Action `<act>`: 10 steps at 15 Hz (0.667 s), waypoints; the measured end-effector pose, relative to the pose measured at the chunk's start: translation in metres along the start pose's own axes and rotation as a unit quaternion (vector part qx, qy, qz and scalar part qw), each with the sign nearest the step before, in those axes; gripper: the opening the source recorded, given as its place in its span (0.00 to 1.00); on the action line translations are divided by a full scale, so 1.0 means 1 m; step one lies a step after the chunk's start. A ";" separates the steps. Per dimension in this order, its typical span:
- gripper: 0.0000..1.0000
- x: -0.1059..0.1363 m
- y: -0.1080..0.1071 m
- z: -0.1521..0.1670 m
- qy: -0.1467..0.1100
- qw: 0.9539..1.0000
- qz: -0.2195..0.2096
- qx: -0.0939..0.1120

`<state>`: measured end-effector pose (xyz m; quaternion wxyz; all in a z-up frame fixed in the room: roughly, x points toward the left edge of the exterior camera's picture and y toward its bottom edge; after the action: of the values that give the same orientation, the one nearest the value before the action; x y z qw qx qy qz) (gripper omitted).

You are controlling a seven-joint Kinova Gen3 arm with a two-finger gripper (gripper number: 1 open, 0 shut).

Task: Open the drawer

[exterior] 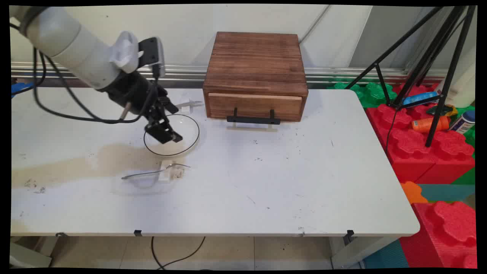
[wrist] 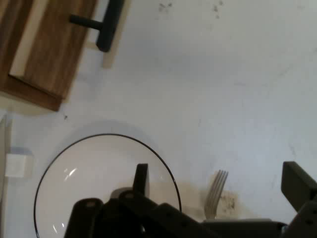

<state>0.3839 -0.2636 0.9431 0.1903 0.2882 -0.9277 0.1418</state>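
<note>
The desk [exterior: 289, 182] is white, scuffed with small dark specks, and carries a pale brown shadow of the arm on its left part. Behind it runs a light wall with a metal rail [exterior: 342, 72] along its foot. To the right of the desk lie red and green foam blocks [exterior: 422, 148], with an orange bottle [exterior: 430, 123], other small containers and the black legs of a tripod [exterior: 437, 76] among them.

At the far middle of the desk stands a wooden box [exterior: 255, 72] with one drawer and a black handle [exterior: 253, 119]; the drawer looks shut.

The gripper [exterior: 167, 131] hangs over a white plate [exterior: 190, 131] with a thin dark rim, left of the box. In the hand view its fingers [wrist: 141, 179] are spread wide: one stands over the plate's inner face [wrist: 94, 173], the other [wrist: 297, 184] is off beyond the rim, over bare desk. They hold nothing. No fingertip touches the plate.

A fork [exterior: 152, 173] lies just near of the plate on a small white block [exterior: 166, 175], its tines [wrist: 216, 191] pointing right and close to the plate's rim. Another small white block [wrist: 18, 165] sits at the plate's far side with a thin metal piece [exterior: 190, 103] on it, too small to name.

No writing can be read on anything.
</note>
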 end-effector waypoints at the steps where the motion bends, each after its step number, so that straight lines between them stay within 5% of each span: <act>1: 1.00 0.006 -0.001 0.003 0.000 1.000 -0.002 0.005; 10: 1.00 0.065 -0.004 0.050 -0.004 1.000 0.010 0.022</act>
<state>0.3229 -0.3165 0.9274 0.1785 0.2839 -0.9280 0.1626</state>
